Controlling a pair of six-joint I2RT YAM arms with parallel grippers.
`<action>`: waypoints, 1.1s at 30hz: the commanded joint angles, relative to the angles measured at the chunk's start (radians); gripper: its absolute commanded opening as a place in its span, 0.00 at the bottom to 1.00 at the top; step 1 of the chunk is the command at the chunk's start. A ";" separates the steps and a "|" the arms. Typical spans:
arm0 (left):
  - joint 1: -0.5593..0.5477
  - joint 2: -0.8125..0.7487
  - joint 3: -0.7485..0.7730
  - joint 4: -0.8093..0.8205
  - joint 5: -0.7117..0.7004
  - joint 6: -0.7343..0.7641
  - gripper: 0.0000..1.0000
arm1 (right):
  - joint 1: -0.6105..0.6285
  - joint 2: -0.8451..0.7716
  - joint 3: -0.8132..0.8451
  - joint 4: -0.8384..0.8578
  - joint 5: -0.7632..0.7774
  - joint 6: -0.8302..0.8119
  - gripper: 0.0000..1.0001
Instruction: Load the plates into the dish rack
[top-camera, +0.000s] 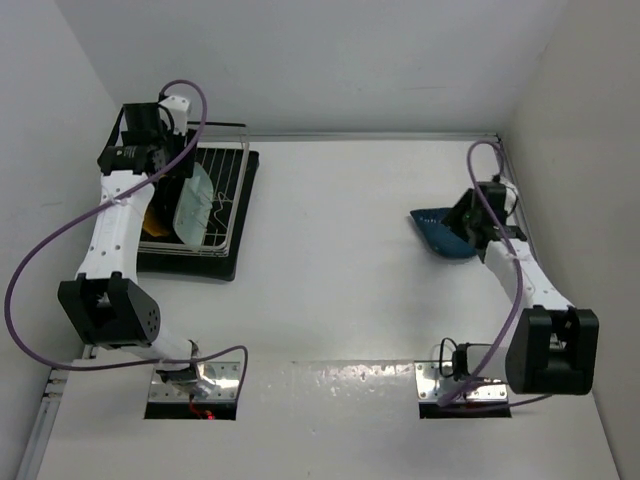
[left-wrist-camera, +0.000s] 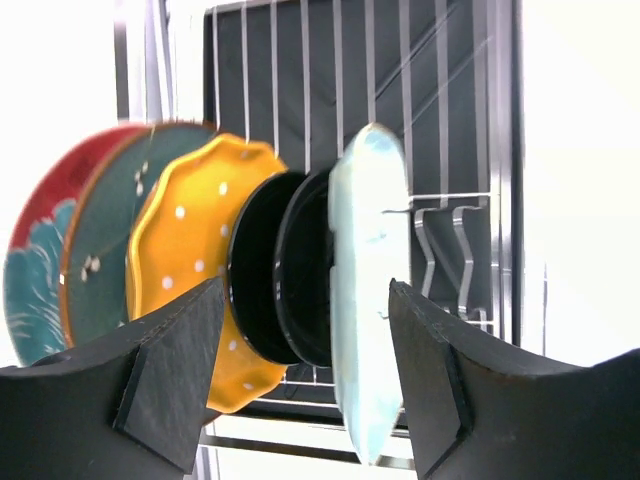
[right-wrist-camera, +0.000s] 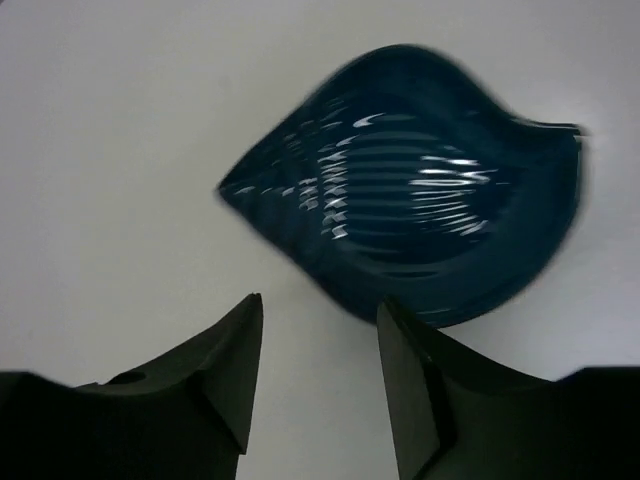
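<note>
Loading nearly complete, judging by the count: six of seven visible plates upright in the dish rack (top-camera: 225, 200), up at ten o'clock on the table (top-camera: 340, 250), on a black mat (top-camera: 200, 265).

Seen from the left wrist, running from nine o'clock toward three: red-rimmed plate (left-wrist-camera: 40, 250), teal plate (left-wrist-camera: 100, 250), yellow dotted plate (left-wrist-camera: 185, 270), two black plates (left-wrist-camera: 265, 270), pale blue plate (left-wrist-camera: 368, 290). All on edge between the wires, packed close, which leaves bare wires at three o'clock of the pale one for another plate.

Left gripper (left-wrist-camera: 305, 300): spread wide, clasping nothing, fingers flanking the black and pale plates with no visible contact. Reads as a released stance, clear of the rims.

Out at three o'clock on the bare table, well apart from the rack: dark blue leaf-shaped plate (right-wrist-camera: 420, 200), lying flat, the one left to load.

Right gripper (right-wrist-camera: 320, 305): parted and empty, poised just at six o'clock of that plate in the wrist view, lined up with its near rim. With the plate flat on the table, probably calls for a pinch on the raised rim, then a tilt onto edge before the carry toward ten o'clock. Possible trouble: glossy glaze slipping out of a thin rim pinch.
</note>
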 joint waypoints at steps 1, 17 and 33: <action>-0.034 -0.035 0.050 -0.031 0.048 0.032 0.71 | -0.125 0.022 -0.020 -0.083 0.062 0.119 0.52; -0.034 -0.066 0.041 -0.062 0.048 0.063 0.72 | -0.322 0.511 0.136 0.015 -0.056 0.128 0.69; -0.118 -0.055 0.041 -0.122 0.159 0.133 0.72 | -0.273 0.488 0.034 0.324 -0.455 -0.126 0.00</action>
